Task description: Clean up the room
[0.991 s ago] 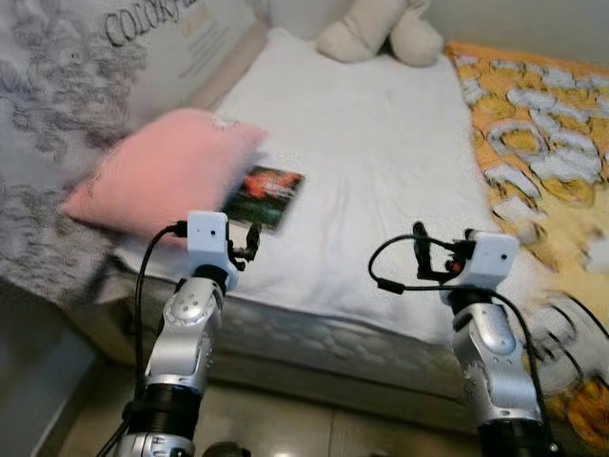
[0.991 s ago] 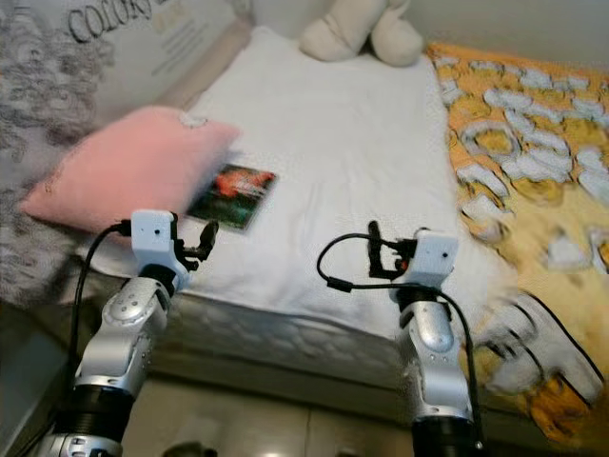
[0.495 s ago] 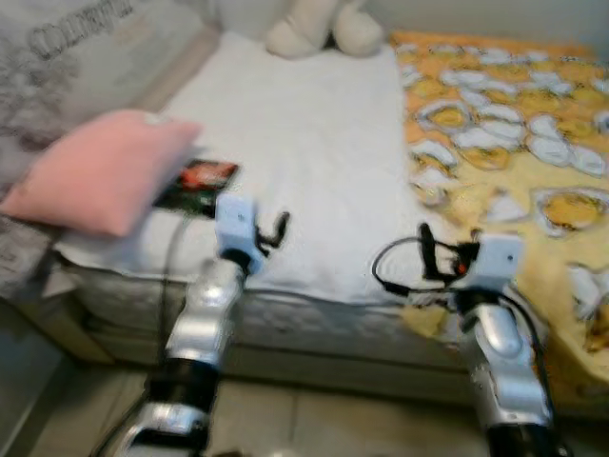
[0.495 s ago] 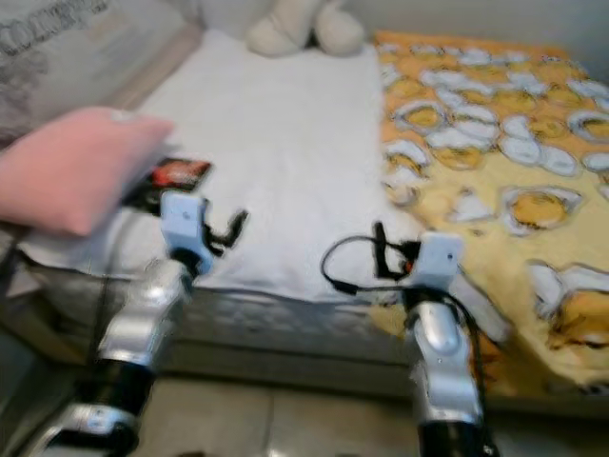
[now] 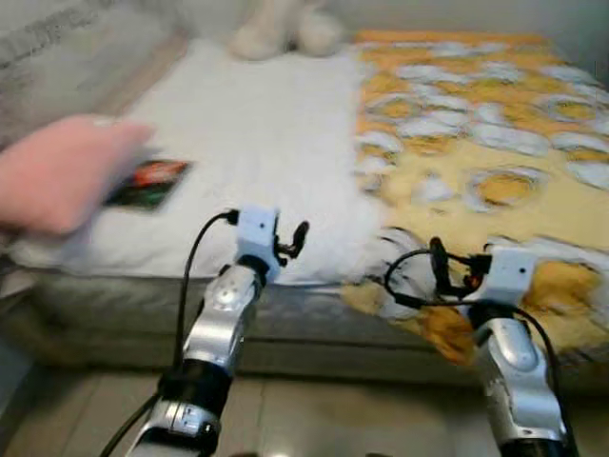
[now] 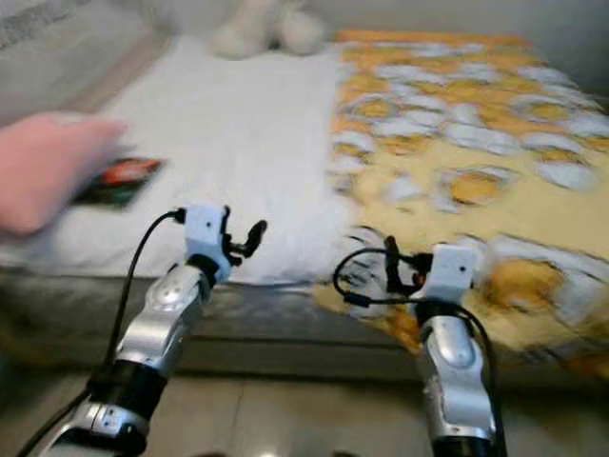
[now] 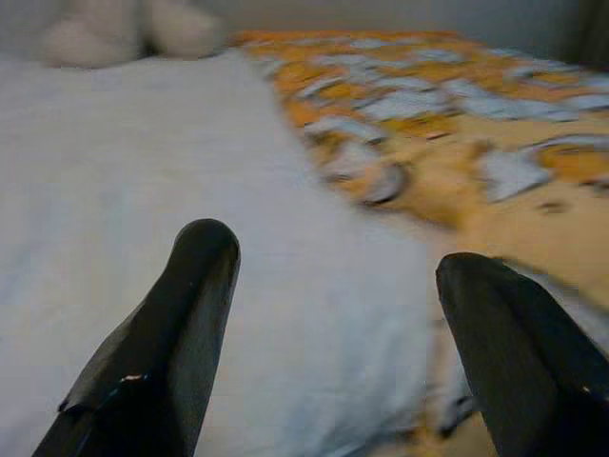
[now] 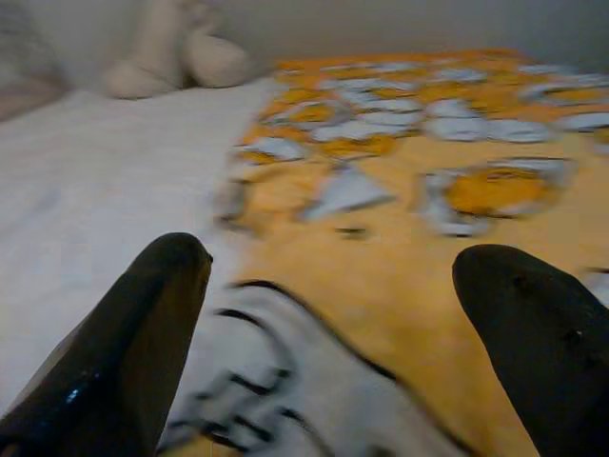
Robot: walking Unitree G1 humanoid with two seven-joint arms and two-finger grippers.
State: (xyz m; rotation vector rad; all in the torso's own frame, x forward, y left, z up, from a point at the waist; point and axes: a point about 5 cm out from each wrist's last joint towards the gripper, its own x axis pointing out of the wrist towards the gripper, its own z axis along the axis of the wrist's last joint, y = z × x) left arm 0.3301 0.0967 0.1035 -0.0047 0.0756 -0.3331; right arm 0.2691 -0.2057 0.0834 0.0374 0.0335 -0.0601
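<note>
**Lining up on the bed, nothing in hand**

Both grippers ride in front of me at the near edge of the bed (image 5: 143, 286), fingers spread wide and holding nothing. My left gripper (image 7: 328, 314) looks out over the white sheet (image 5: 257, 133); my right gripper (image 8: 333, 324) hangs over the flat front part of the orange-and-yellow blanket (image 5: 476, 124), which covers the right half of the mattress and spills over the front edge.

As I judge it, the step in hand is squaring up to the bed before tidying anything. To do it well I would let the head camera settle first, since the picture is smeared, then pick one target. The nearest is the flat front part of the blanket below my right gripper. The small dark book or card (image 5: 147, 184) lies on the sheet, tucked against the pink pillow (image 5: 52, 171), well apart from my left fingers.

Hard to read: the book's cover is a blur, the pillow runs off the frame's left edge, and the pale plush toy (image 5: 281, 29) at the bed's far end is cut off at the top.
</note>
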